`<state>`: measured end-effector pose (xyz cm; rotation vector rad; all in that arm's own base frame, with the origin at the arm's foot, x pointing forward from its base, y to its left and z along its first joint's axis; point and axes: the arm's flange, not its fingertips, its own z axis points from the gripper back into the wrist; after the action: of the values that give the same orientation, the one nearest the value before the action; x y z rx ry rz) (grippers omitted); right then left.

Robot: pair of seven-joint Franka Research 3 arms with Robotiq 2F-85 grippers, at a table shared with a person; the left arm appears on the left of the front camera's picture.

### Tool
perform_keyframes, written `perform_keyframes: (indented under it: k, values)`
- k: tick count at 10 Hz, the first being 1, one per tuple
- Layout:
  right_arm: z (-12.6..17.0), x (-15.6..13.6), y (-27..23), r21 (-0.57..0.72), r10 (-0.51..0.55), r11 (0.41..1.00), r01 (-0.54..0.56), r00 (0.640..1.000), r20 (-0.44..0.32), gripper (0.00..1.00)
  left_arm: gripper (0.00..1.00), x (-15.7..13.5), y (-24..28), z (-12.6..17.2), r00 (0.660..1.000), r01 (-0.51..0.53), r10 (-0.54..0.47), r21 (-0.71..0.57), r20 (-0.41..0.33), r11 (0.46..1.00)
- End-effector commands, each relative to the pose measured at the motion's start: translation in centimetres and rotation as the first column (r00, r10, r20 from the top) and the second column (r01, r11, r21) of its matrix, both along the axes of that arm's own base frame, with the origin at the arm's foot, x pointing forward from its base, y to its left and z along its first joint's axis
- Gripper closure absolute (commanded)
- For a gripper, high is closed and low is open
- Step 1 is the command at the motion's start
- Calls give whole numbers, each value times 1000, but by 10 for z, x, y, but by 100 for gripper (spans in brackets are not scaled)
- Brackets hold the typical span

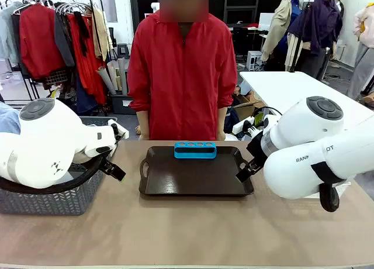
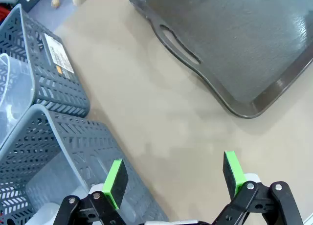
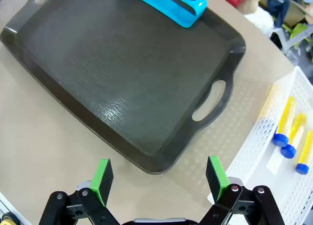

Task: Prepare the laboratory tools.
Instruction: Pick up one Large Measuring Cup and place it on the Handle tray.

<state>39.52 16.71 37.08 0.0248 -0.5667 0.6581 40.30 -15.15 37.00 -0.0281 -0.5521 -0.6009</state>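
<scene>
Left gripper (image 2: 174, 178): jaws spread wide, nothing between the green pads (image 2: 116, 182). Bare table (image 2: 161, 122) lies under the gap.
- Two grey mesh baskets (image 2: 73, 132) sit off to one pad's side, and the nearer one reaches in under that finger.
- A clear plastic vessel (image 2: 12, 83) stands in the farther basket, ahead of the gripper and well out to that same side. Whether it is the beaker or the flask, I cannot tell.
- A pale shape shows through the nearer basket's mesh, too dim to name.
- The dark brown tray (image 2: 254, 49) lies ahead and toward the other pad, clear of the fingers.

Right gripper (image 3: 159, 178): jaws wide, holding nothing.
- It hangs just off the tray's near corner, with the tray floor spreading out ahead.
- The blue rack (image 3: 168, 5) sits at the tray's far edge, well ahead of the fingertips.
- Yellow tubes with blue caps (image 3: 286, 118) lie flat in a white perforated basket (image 3: 254, 151), out beyond one pad and a little ahead, apart from the gripper. Three show, caps toward the gripper's end, and the basket runs off the picture edge.

A person in a red jacket (image 1: 182, 70) stands at the table's far side, behind the tray.
</scene>
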Motion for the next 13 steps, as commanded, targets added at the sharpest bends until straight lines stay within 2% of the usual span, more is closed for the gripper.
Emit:
perform_keyframes:
  k: [1,13]
  values:
    - [1,0,0,0,0,1000,0,1000,1,0,0,0,0,0,1000,0,0,0,0,1000]
    - [1,0,0,0,0,1000,0,1000,1,0,0,0,0,0,1000,0,0,0,0,1000]
